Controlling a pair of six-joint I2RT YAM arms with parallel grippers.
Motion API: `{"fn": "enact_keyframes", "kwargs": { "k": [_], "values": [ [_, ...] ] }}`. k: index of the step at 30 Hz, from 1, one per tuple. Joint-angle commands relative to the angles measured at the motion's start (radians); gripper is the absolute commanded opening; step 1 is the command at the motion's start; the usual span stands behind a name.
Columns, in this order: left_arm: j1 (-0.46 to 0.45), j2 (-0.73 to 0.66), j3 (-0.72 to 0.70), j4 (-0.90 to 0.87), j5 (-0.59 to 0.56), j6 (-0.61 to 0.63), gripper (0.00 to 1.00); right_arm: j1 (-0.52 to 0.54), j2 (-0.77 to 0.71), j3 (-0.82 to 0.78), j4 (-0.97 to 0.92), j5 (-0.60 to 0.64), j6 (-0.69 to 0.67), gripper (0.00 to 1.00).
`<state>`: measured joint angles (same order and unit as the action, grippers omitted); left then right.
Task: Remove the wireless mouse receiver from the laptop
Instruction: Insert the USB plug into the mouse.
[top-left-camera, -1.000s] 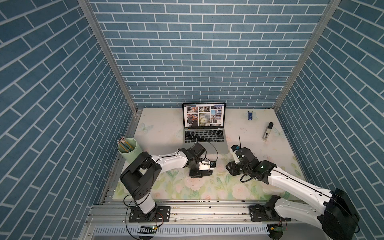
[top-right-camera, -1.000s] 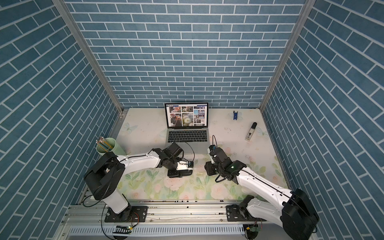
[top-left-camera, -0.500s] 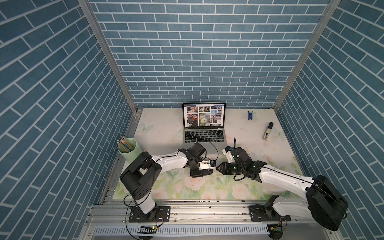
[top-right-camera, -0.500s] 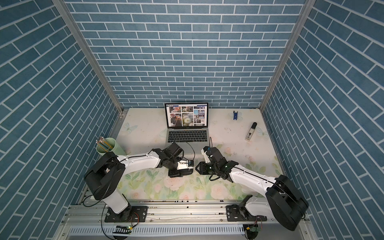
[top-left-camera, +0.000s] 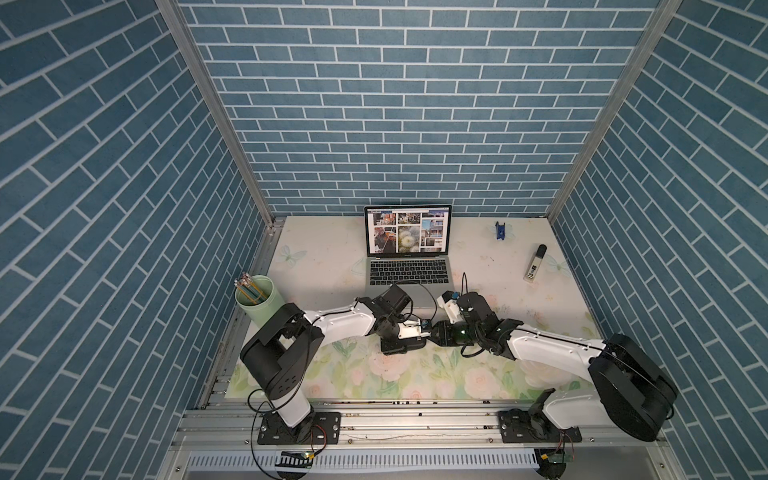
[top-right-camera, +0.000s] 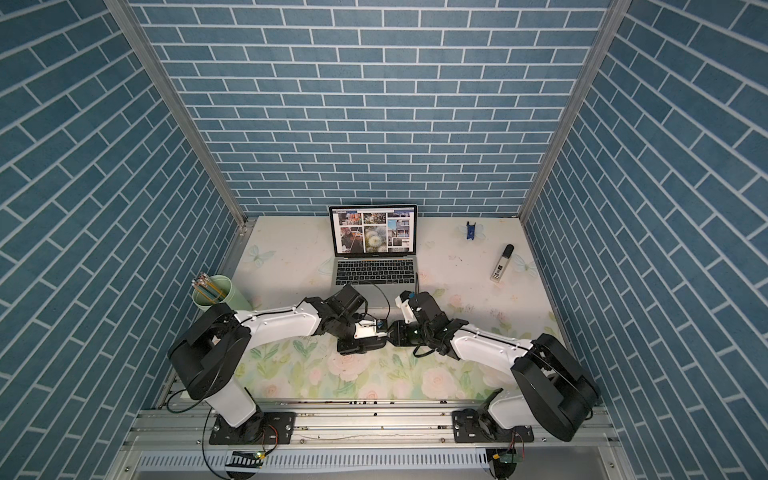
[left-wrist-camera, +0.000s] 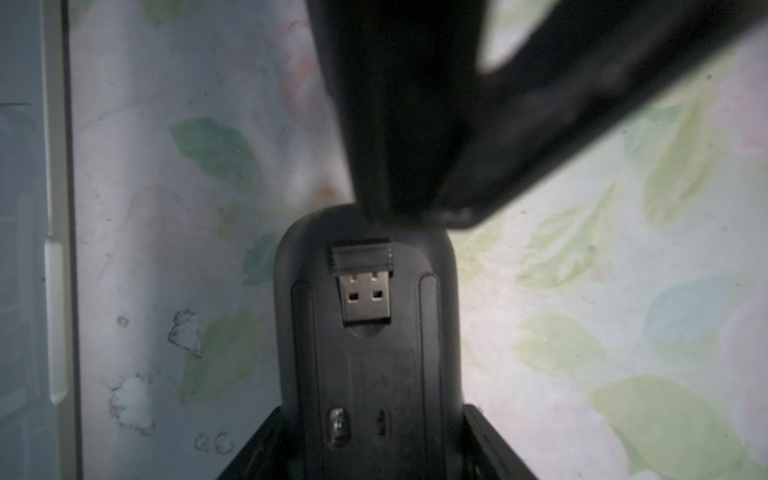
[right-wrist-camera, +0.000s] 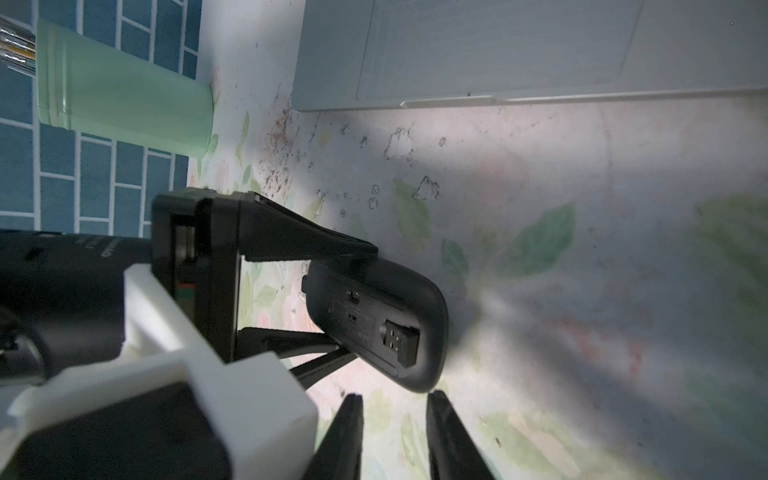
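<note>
Left of the laptop (top-left-camera: 409, 270), nearer the arm bases: a green cup (top-left-camera: 259, 301) of pencils, upright on the floral mat (top-left-camera: 374, 374). The laptop is open and its screen shows a photo grid. The lettering under the screen is too small to read.

Just in front of the laptop's trackpad edge, your left gripper (right-wrist-camera: 357, 299) is clamped on the mouse (left-wrist-camera: 365, 374), one finger on each long side. The mouse's underside shows in both wrist views. You will find the receiver (left-wrist-camera: 363, 286) lying in the bay in that underside, apart from the laptop. Its metal plug is exposed and its black cap is toward the mouse's free end. Print on the underside is too faint to read, as is the white lettering on the left gripper's motor housing.

Your right gripper (right-wrist-camera: 394, 397) sits at the mouse's free end. Its fingers stand apart with a narrow gap and nothing between them, tips just beside the mouse end.

Right of the laptop, near the back wall: a blue clip (top-left-camera: 500, 231). Farther right: a white stick (top-left-camera: 535, 266) with a black cap, lying flat, its label illegible.
</note>
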<state>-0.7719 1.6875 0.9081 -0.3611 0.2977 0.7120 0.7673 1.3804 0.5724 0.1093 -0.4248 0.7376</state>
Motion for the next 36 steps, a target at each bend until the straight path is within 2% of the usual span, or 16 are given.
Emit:
{"fn": "enact_keyframes", "kwargs": {
  "k": [1,17,36],
  "values": [
    [0.002,0.026,-0.012,-0.003,0.007,-0.002,0.64,0.000,0.014,-0.009,0.069,-0.052,0.019,0.29],
    [0.001,0.035,-0.009,-0.007,0.006,-0.005,0.64,-0.006,0.095,0.006,0.153,-0.103,-0.004,0.28],
    [0.002,0.064,0.006,-0.013,-0.001,-0.011,0.65,-0.008,0.137,0.037,0.150,-0.112,-0.015,0.24]
  ]
}}
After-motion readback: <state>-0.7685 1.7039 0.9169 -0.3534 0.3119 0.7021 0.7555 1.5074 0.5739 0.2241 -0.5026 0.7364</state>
